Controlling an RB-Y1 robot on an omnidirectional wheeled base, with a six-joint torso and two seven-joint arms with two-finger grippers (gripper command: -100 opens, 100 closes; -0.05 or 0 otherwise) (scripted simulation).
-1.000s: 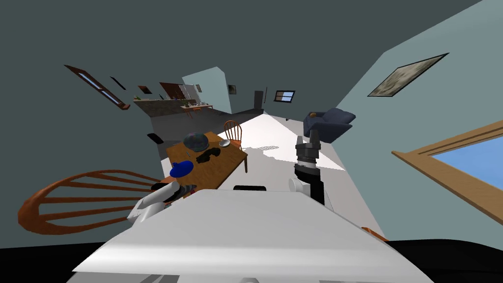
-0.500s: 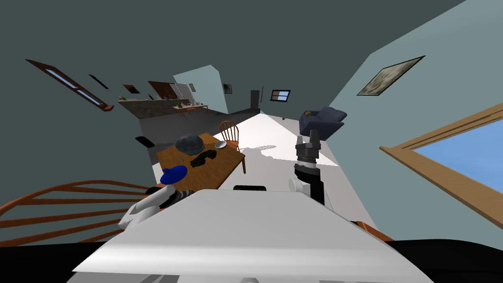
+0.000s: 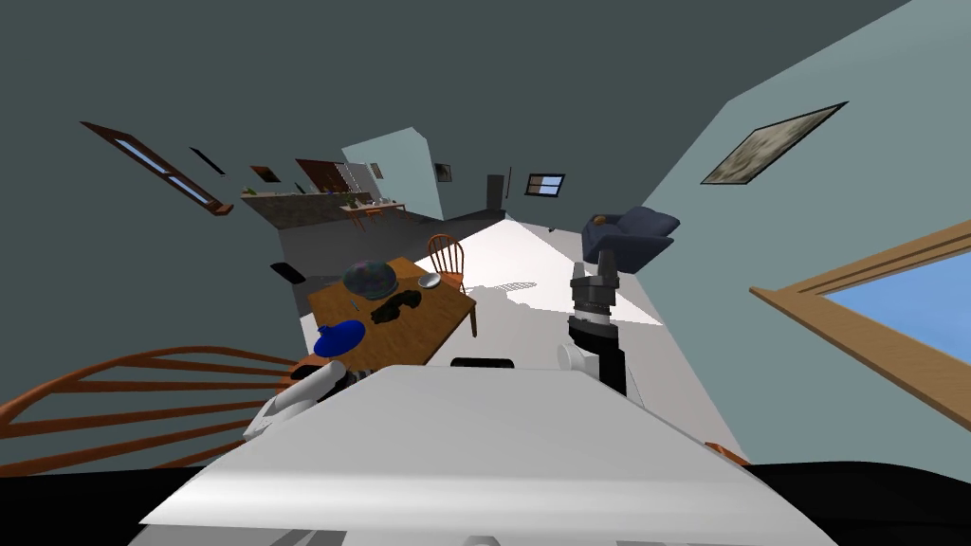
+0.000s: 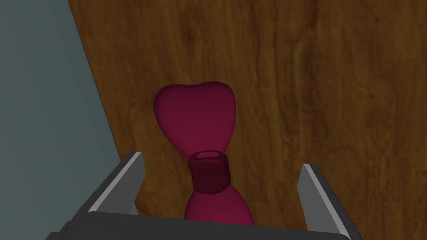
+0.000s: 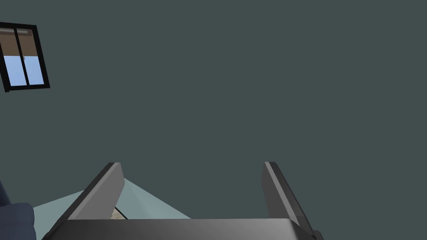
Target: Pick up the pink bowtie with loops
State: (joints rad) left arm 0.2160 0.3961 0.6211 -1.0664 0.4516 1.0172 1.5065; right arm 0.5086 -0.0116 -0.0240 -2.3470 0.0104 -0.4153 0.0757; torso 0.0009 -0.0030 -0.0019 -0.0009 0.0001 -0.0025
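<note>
A dark pink bowtie (image 4: 196,121) with a darker centre band lies flat on the brown wooden table (image 4: 333,83), near its edge. My left gripper (image 4: 223,175) hangs open just above it, one finger on each side of the band, neither touching. In the head view my left forearm (image 3: 294,403) reaches down at the table's near corner (image 3: 417,341). My right gripper (image 3: 595,275) is raised upright to the right of the table, and its fingers (image 5: 104,187) stand open with nothing between them.
On the table stand a blue hat-like thing (image 3: 339,337), a dark object (image 3: 395,305), a dome-shaped thing (image 3: 370,277) and a small grey bowl (image 3: 430,280). A wooden chair back (image 3: 142,398) curves close at my left. Another chair (image 3: 448,256) stands at the table's far end, an armchair (image 3: 631,237) beyond.
My head view has swung slightly, right and then partly back, so the table and chair back shifted in it. The right arm holds the same pose.
</note>
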